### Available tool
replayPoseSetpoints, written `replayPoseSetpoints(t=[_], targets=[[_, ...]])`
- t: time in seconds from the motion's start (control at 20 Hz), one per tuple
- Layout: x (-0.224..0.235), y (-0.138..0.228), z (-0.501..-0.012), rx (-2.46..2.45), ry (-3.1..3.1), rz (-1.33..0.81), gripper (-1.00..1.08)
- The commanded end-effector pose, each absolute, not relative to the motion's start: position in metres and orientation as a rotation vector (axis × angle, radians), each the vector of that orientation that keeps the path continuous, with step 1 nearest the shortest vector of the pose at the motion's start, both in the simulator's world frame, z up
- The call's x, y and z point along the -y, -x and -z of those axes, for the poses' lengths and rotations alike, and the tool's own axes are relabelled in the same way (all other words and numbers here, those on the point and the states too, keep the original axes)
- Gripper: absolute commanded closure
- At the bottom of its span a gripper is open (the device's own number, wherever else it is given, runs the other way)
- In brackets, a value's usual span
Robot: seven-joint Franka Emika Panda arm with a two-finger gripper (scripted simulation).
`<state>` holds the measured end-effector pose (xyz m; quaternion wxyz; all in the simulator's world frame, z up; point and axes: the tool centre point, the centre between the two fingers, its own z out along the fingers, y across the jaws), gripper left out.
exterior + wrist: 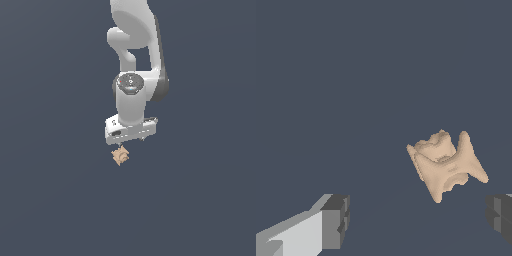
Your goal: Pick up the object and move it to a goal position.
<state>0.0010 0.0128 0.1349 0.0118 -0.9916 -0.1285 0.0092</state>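
Observation:
The object [120,156] is a small tan knobbly piece lying on the dark grey floor, just below the white gripper [125,142] in the exterior view. In the wrist view the object [446,165] sits beyond the line between the two dark fingertips, closer to one pad [500,216] than to the other pad [336,222]. The gripper [418,220] is open wide, and nothing is held between its fingers. No fingertip touches the object. No goal marker shows in either view.
A plain dark grey floor [50,200] surrounds the piece on all sides. The white arm [135,45] rises above the gripper toward the top of the exterior view.

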Motion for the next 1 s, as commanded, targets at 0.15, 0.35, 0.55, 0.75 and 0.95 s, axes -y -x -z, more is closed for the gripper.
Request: replayPoseSetpoints(t=[0.15,0.35,0.55,0.75,0.95], targets=[[0.002,-0.007,-0.121,0.606,3.067,-0.019,-0.92],[0.013,-0.010,-0.112,0.755,3.039,-0.013,-0.92],[0.022,-0.013,-0.103,0.877,3.011,-0.008,-0.92],[0.029,-0.015,-0.097,0.968,2.986,-0.004,-0.92],[0.033,-0.016,-0.093,1.028,2.968,-0.001,-0.92]])
